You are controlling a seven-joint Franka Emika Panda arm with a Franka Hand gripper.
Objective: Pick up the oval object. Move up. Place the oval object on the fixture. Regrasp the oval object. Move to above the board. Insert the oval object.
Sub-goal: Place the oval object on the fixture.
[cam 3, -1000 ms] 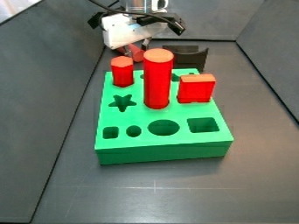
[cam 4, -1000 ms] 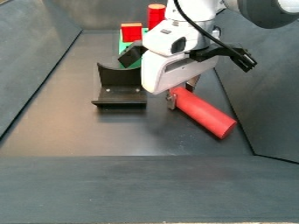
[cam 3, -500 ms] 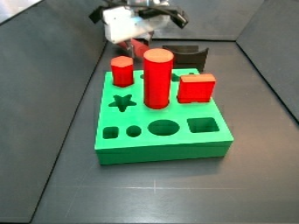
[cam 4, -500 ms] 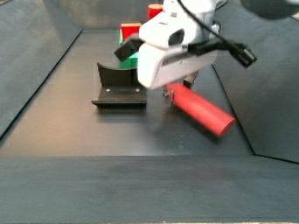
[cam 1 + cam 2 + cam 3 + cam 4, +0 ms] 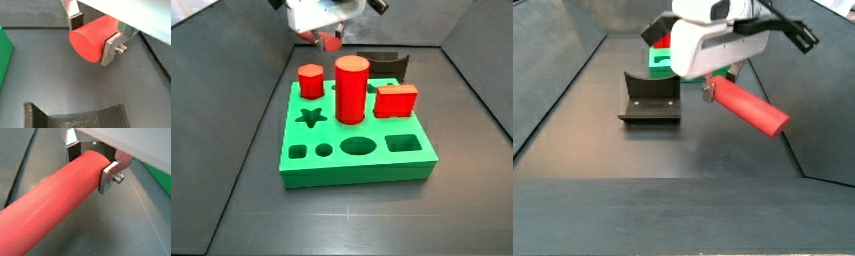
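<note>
The oval object (image 5: 754,108) is a long smooth red peg, held level in the air clear of the dark floor. My gripper (image 5: 714,88) is shut on it near one end; the rest sticks out past the fingers. Both wrist views show the silver fingers (image 5: 112,47) (image 5: 109,175) pressed flat against the peg's sides (image 5: 90,42) (image 5: 60,203). In one side view the peg looks short under the gripper (image 5: 330,38). The black fixture (image 5: 651,100) (image 5: 385,62) (image 5: 73,117) stands on the floor beside and below the gripper. The green board (image 5: 358,150) (image 5: 660,58) lies beyond it.
On the board stand a thick round red cylinder (image 5: 352,90), a short red hexagonal peg (image 5: 310,80) and a red square block (image 5: 396,100). Star, circle, oval and square holes along its near side are open. Sloping grey walls (image 5: 560,90) close in the floor on both sides.
The gripper has risen with the oval object in it. The peg lay on or just above the floor before and now hangs well above it.
</note>
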